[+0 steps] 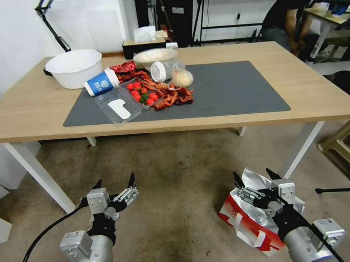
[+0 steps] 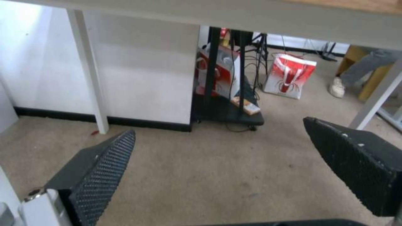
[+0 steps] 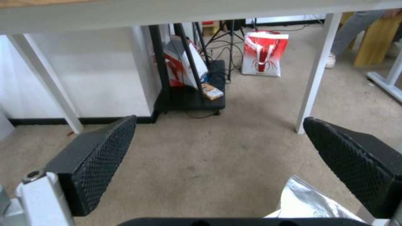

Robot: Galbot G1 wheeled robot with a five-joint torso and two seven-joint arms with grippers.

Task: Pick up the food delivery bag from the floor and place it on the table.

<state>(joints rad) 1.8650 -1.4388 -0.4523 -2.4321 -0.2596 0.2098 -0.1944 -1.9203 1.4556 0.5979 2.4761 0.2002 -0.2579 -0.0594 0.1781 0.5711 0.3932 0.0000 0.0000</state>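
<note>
Head view: food delivery bag (image 1: pixel 249 221) sits on the floor (image 1: pixel 176 210) at lower right of the frame, in front of the table (image 1: pixel 34 113) and near its front right white leg (image 1: pixel 302 148). Bag is red and white, top open, silver foil lining showing, white strap handle hanging on the near side. Not on the table.

Right gripper (image 1: pixel 256 176) hangs just over the bag's open top, fingers spread apart, nothing between them. Right wrist view: right gripper (image 3: pixel 220 138) with its two black textured pads wide apart, a corner of the bag's foil (image 3: pixel 307 201) at lower right of the frame between them, brownish carpet (image 3: pixel 209 157) beyond. Cannot tell if a finger touches the foil.

Left gripper (image 1: pixel 114 182) at lower left of the head frame, above bare carpet, well apart from the bag, fingers apart, empty. Left wrist view: left gripper (image 2: pixel 220 147) pads spread, carpet (image 2: pixel 218 175) between them.

Tabletop: dark grey mat (image 1: pixel 228 89) in the middle; on its left part a blue paper cup (image 1: pixel 101 83) on its side, a clear plastic tray (image 1: pixel 119 105), cherry tomatoes (image 1: pixel 142 94), red crayfish (image 1: pixel 168 95), a tipped clear container (image 1: pixel 164 70). White bowl (image 1: pixel 74 68) at upper left of the table, off the mat.

Both wrist views: another red-and-white bag (image 3: pixel 264 53) stands upright far back beyond the table.
</note>
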